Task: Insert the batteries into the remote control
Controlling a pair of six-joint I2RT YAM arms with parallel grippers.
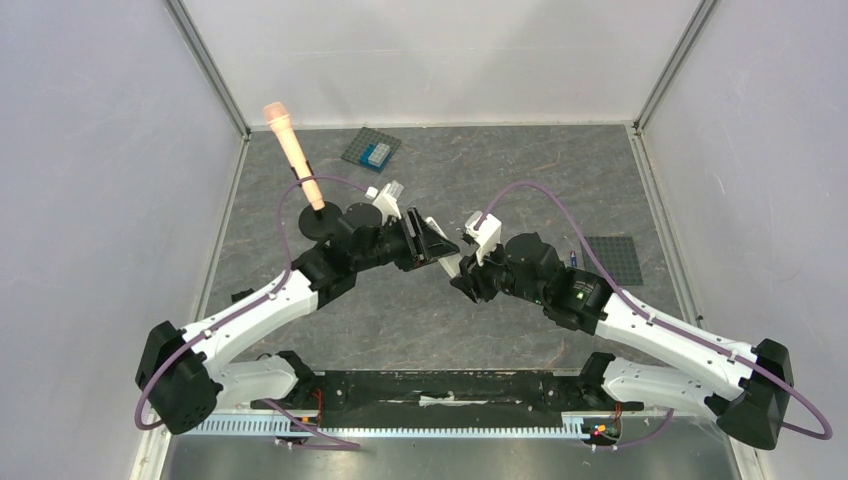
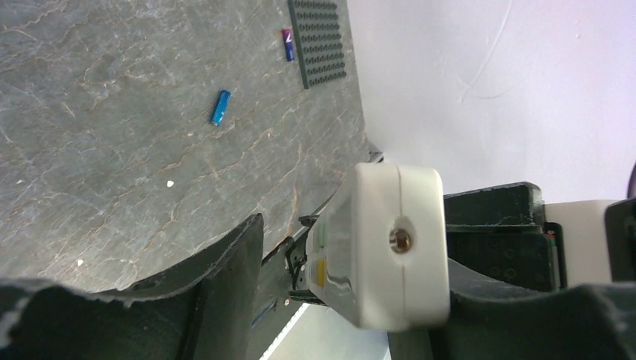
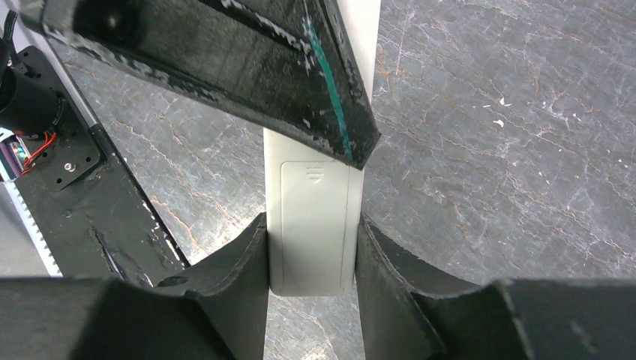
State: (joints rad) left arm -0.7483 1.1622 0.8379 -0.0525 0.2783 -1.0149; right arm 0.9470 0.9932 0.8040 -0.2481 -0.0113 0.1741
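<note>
1. Nearest the right wrist camera, the right gripper (image 3: 311,225) had both black fingers pressed against the long sides of the slim white rectangular plastic remote control (image 3: 313,195). They clamped its near end above the grey stone-patterned table (image 3: 487,150).
2. The remote's long axis ran straight out from those fingers toward the left gripper (image 1: 440,245), bridging the two arms at mid-table. Its back faced the camera, with the battery cover (image 3: 315,236) closed.
3. The left gripper stood astride the remote's other end. One finger (image 2: 225,277) was visibly apart from it, so the jaws were open and not gripping.
4. The two tiny blue cylindrical batteries (image 2: 220,107) lay loose on the scene's right, well apart from the remote and nearer the occupied right arm. The second battery (image 2: 288,43) lay just beside a dark grey studded plate (image 2: 321,41).
5. The left gripper's other finger hid its contact behind the remote. From above, the remote was almost lost between the grippers.
</note>
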